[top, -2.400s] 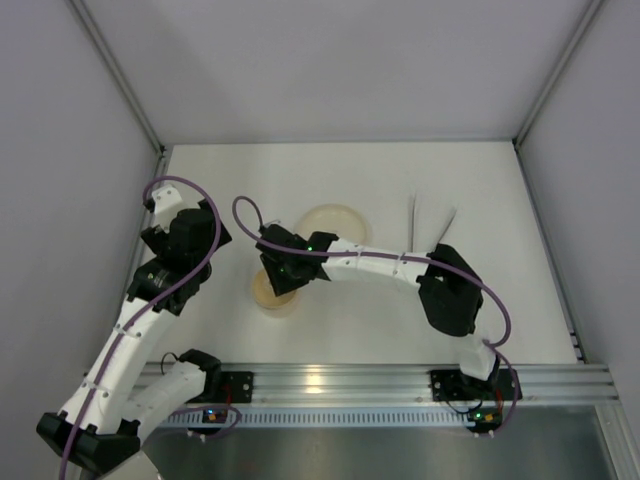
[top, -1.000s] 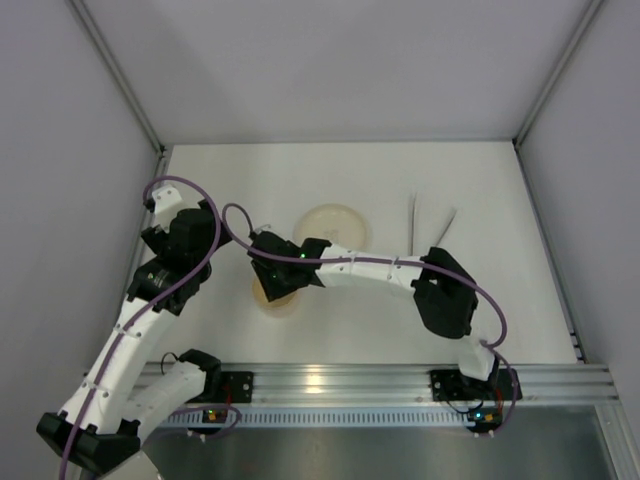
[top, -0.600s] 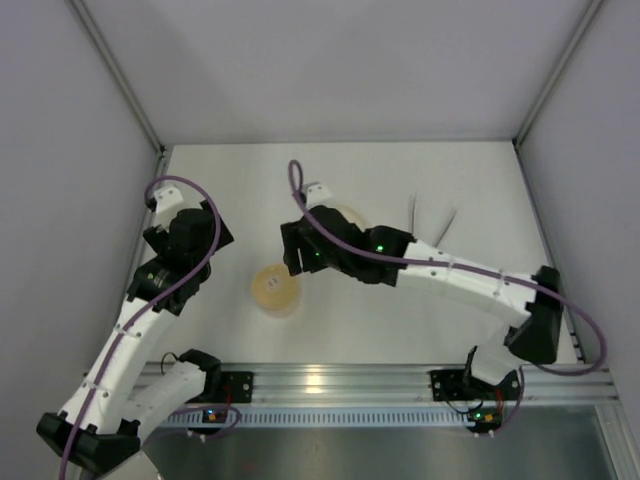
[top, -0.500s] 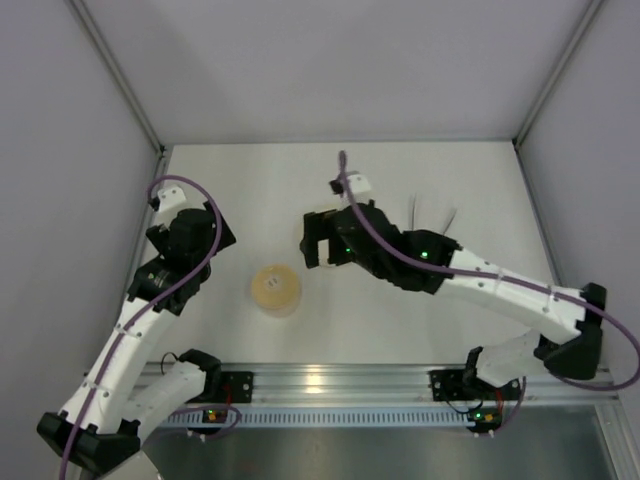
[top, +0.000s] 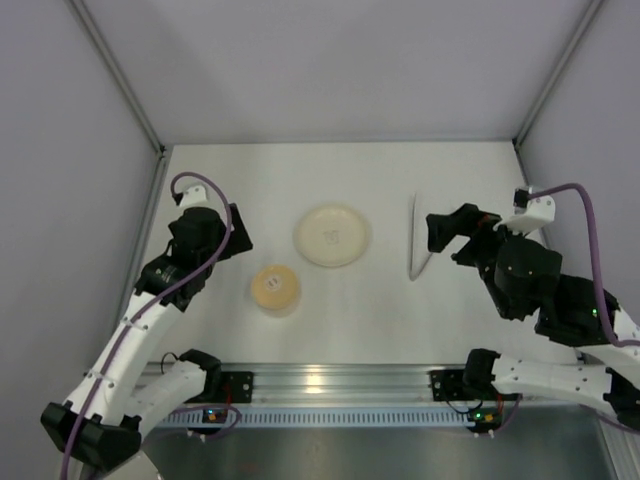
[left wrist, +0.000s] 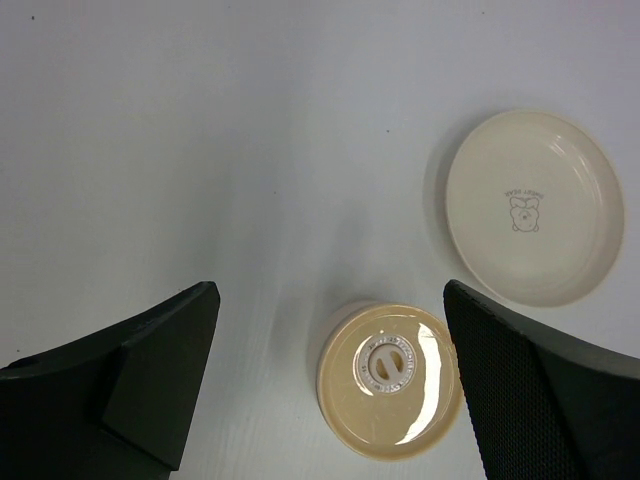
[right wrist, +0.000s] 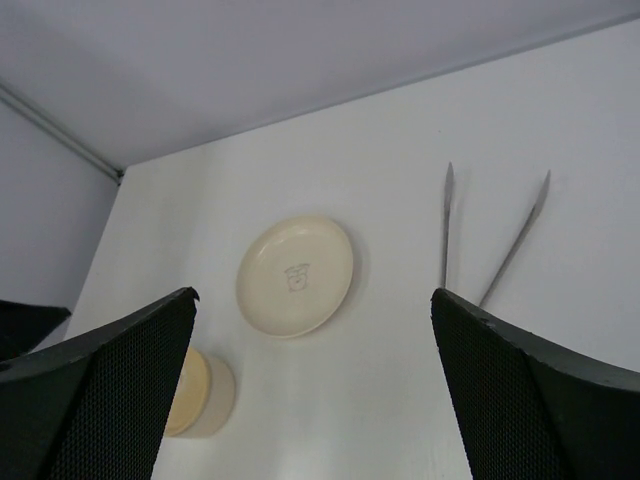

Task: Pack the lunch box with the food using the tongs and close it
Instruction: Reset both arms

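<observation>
Top view: the lidded lunch box [top: 275, 288] stands near-left of the plate [top: 332, 236]. The tongs [top: 414, 228] lie right of the plate, partly hidden by the right gripper [top: 438, 232]. The left gripper [top: 240, 230] is left of the box.
Left wrist view: fingers [left wrist: 150, 380] spread wide.
Right wrist view: fingers [right wrist: 530, 390] spread wide; tongs form a V.

Tan-lidded lunch box [left wrist: 390, 378], cream plate [left wrist: 480, 170], silver tongs [right wrist: 446, 230], white table [left wrist: 200, 150]

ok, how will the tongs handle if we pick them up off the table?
The tongs lie flat, thin and shiny: probably slippery, hard to get under. Arms splay in a V, so likely springy when squeezed. Slim metal, probably light.
</observation>
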